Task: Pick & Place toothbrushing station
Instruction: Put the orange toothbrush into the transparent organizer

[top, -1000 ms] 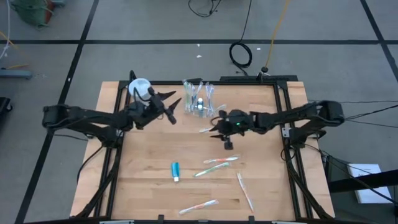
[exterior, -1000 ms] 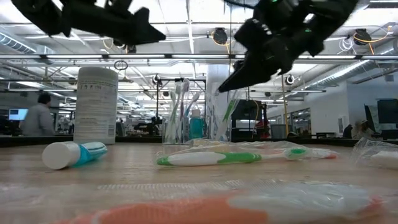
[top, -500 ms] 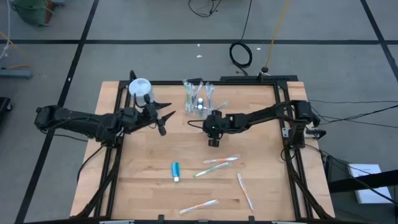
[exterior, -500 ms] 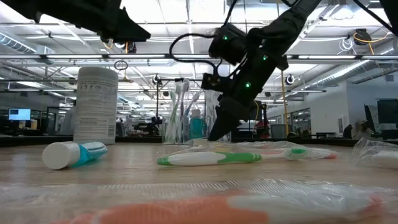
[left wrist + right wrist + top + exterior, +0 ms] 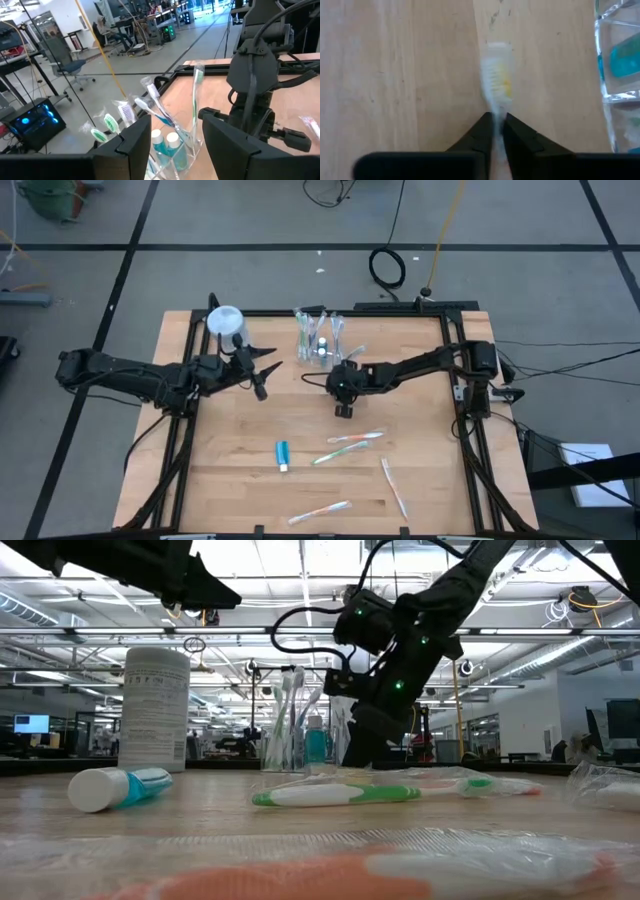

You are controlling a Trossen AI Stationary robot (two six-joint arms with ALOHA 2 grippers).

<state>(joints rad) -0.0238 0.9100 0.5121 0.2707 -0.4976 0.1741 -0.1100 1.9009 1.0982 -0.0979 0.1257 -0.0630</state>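
Note:
A clear plastic cup [image 5: 318, 340] stands on its base at the table's far middle, holding several toothbrushes and blue tubes; it also shows in the low view [image 5: 300, 745] and the left wrist view [image 5: 172, 142]. My right gripper [image 5: 341, 388] is down at the table just near of the cup, shut on a white toothbrush [image 5: 496, 80] with yellowish bristles. My left gripper [image 5: 262, 370] hovers open and empty to the cup's left, above the table [image 5: 175, 150]. A blue toothpaste tube [image 5: 283, 454] and several toothbrushes [image 5: 355, 439] lie flat on the near half. My right gripper pinches the toothbrush's neck [image 5: 495, 116], just behind the bristle head, between its two fingertips [image 5: 482, 131]. The fingers come from above, pointing down. The brush head [image 5: 496, 75] sticks out past the fingertips, close over the wooden table; whether it still touches the wood I cannot tell.
A white-blue cylindrical container [image 5: 225, 323] stands at the far left, behind my left gripper, and shows tall in the low view [image 5: 155, 710]. More wrapped toothbrushes [image 5: 393, 485] [image 5: 320, 512] lie near the front edge. A black frame [image 5: 455, 380] borders the table.
My right gripper has gone toward the table's left edge and down to the tabletop beside the cup, tipping to point downward. My left gripper has drawn back a little toward the left and near edges.

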